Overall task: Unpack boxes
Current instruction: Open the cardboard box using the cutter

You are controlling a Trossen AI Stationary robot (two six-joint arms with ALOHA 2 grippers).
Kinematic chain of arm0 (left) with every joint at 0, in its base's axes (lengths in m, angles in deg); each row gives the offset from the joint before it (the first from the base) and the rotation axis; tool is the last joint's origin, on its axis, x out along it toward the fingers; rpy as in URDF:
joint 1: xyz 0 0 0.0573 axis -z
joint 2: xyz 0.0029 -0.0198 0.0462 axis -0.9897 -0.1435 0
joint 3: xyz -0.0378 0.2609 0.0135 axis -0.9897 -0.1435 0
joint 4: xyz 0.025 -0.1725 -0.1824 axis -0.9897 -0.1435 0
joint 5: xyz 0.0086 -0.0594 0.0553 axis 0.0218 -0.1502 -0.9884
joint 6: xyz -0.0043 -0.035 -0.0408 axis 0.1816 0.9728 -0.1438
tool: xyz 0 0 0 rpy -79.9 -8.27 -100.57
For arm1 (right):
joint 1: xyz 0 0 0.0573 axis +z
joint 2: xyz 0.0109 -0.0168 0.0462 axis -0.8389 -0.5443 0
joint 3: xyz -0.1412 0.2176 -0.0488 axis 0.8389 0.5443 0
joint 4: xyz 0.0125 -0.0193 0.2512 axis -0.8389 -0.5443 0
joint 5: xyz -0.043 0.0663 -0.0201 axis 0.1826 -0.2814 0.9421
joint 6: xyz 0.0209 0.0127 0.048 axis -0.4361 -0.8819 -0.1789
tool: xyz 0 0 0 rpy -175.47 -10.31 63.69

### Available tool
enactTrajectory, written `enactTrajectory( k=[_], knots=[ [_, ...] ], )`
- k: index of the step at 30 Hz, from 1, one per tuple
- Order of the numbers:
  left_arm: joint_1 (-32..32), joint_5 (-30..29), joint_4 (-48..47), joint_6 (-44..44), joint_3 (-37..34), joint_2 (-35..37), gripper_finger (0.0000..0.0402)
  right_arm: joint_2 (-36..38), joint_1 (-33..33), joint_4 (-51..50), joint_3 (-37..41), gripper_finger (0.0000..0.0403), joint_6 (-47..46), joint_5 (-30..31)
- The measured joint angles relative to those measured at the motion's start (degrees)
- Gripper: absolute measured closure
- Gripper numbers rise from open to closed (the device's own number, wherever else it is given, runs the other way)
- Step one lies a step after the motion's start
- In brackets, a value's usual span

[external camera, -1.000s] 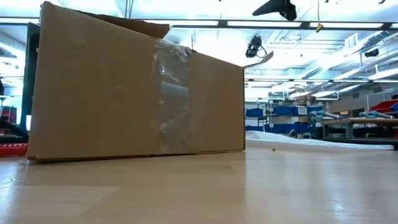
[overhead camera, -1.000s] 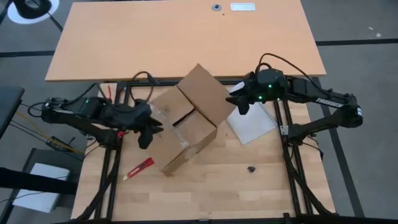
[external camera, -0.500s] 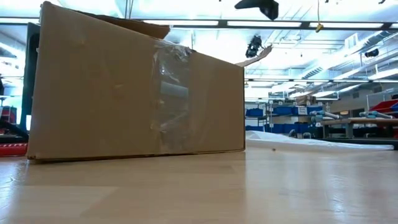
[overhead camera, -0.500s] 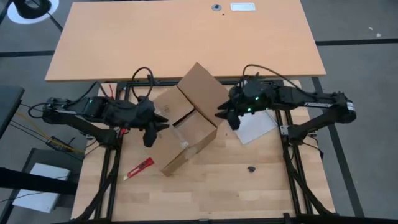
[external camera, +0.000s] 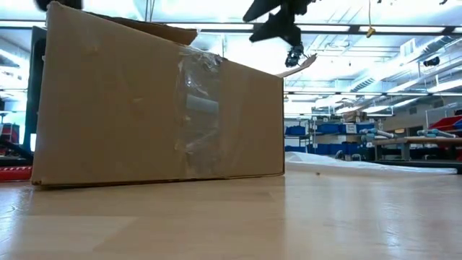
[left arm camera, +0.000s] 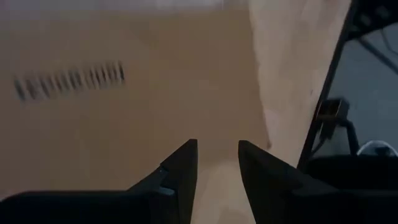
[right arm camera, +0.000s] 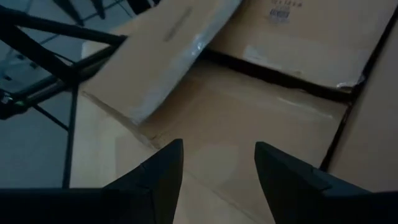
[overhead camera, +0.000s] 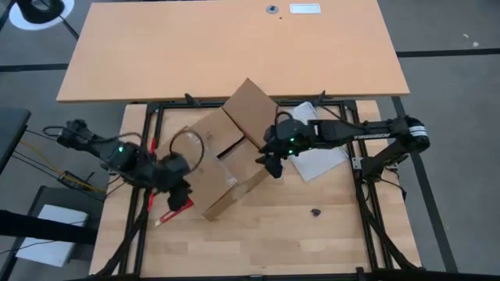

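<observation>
The brown cardboard box (overhead camera: 226, 156) stands on its bottom on the wooden table (overhead camera: 312, 242), turned at an angle. Its top flaps are partly closed, with a dark gap (overhead camera: 229, 148) between them, and one flap (overhead camera: 251, 109) sticks up at the far side. Clear tape (external camera: 196, 108) runs down its near wall. My left gripper (overhead camera: 181, 195) hovers open at the box's near left side and faces a printed wall (left arm camera: 68, 81). My right gripper (overhead camera: 272, 162) hangs open over the box's right edge, above the flaps (right arm camera: 273, 118). Both touch nothing.
A red flat item (overhead camera: 176, 209) lies on the table just beside my left gripper. A white sheet (overhead camera: 316, 156) lies right of the box, under my right arm. A small dark object (overhead camera: 316, 211) sits near the front right. A tan table (overhead camera: 234, 47) stands behind.
My left gripper has swung toward the table's near edge and sunk, ending beside the box's near left wall. My right gripper has travelled toward the table's left and come down over the box's right edge. The box has stayed put.
</observation>
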Motion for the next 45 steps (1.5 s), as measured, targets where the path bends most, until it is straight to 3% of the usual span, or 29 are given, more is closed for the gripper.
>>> enactTrajectory(
  k=[8,18,25,31,45],
  knots=[
    [6.1,3.4,-0.2,6.7,-6.9,0.0,0.0273,-2.1,0.0,0.8,0.0,0.0202,-0.5,0.0],
    [7.3,4.7,7.0,9.8,-21.2,0.0,0.0273,-2.3,0.0,3.7,0.0,0.0203,-0.5,0.0],
    [4.8,4.3,14.6,9.1,-27.0,-1.3,0.0273,-2.3,-0.1,4.1,0.0,0.0201,-3.3,0.1],
    [1.0,3.6,22.7,2.5,-29.0,-3.5,0.0273,-2.3,-0.1,3.9,0.0,0.0197,-6.1,0.1],
    [-10.9,3.6,32.5,-12.5,-27.7,-6.1,0.0273,-4.1,-2.3,3.6,0.0,0.0120,-13.6,0.7]
  ],
)
